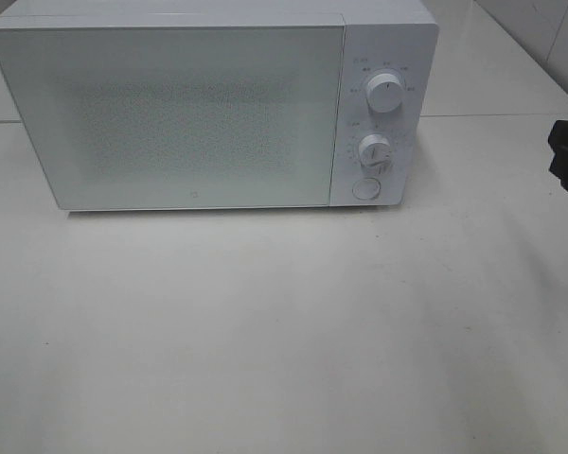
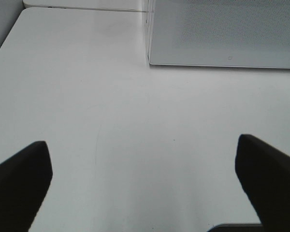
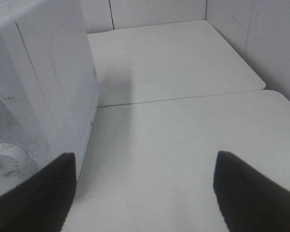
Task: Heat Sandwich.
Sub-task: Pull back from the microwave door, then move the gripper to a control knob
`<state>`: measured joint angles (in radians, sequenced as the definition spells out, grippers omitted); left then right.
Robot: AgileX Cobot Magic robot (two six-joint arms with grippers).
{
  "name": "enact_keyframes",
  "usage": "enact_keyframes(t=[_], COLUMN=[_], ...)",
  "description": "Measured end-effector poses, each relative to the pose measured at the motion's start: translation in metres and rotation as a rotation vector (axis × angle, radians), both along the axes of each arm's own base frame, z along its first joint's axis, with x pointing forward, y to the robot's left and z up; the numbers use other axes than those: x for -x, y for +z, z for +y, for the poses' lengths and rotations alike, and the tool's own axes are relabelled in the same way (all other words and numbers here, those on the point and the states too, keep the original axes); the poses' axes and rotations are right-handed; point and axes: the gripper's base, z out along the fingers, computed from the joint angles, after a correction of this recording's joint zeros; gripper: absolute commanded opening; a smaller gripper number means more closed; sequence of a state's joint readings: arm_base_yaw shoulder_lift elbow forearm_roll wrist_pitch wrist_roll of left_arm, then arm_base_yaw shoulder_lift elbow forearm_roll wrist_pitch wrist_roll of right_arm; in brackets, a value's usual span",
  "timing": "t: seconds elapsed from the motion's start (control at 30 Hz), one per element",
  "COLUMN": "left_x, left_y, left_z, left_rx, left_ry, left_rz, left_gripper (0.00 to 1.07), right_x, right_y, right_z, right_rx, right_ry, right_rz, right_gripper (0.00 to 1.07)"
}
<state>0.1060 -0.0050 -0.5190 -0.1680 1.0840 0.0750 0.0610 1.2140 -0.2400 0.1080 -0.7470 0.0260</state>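
Microwave (image 1: 213, 109) at 12 o'clock, shut, sandwich unseen. Left gripper (image 2: 142, 140), right gripper (image 3: 145, 154) spread wide, empty. Likely door-opening step; calls for pressing round button (image 1: 365, 188) at 4 o'clock.

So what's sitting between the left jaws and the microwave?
Nothing. Only bare white table runs from the open left jaws to the microwave door, as the left wrist view shows.

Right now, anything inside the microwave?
Cannot tell. The microwave door is shut and its speckled white panel hides the cavity. No sandwich shows in any view.
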Motion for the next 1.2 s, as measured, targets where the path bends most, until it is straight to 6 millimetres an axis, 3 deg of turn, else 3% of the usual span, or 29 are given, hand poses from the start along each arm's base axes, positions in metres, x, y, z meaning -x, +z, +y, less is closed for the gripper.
enact_keyframes(t=[0.13, 0.3, 0.43, 0.8, 1.2], left_x=[0.000, 0.000, 0.000, 0.000, 0.000], left_y=[0.000, 0.000, 0.000, 0.000, 0.000], left_z=[0.000, 0.000, 0.000, 0.000, 0.000], left_rx=[-0.001, -0.001, -0.001, -0.001, -0.001], left_ry=[0.001, 0.001, 0.001, 0.001, 0.001], left_rz=[0.000, 0.000, 0.000, 0.000, 0.000], left_gripper=[0.98, 0.98, 0.98, 0.98, 0.98], right_x=[-0.003, -0.007, -0.007, 0.004, 0.001], right_y=[-0.009, -0.026, -0.032, -0.058, -0.065], right_z=[0.007, 0.036, 0.048, 0.086, 0.132], right_rx=[0.019, 0.124, 0.150, 0.181, 0.191], right_ry=[0.019, 0.097, 0.100, 0.113, 0.124], right_rz=[0.004, 0.005, -0.005, 0.022, 0.035], right_gripper=[0.75, 0.75, 0.75, 0.75, 0.75])
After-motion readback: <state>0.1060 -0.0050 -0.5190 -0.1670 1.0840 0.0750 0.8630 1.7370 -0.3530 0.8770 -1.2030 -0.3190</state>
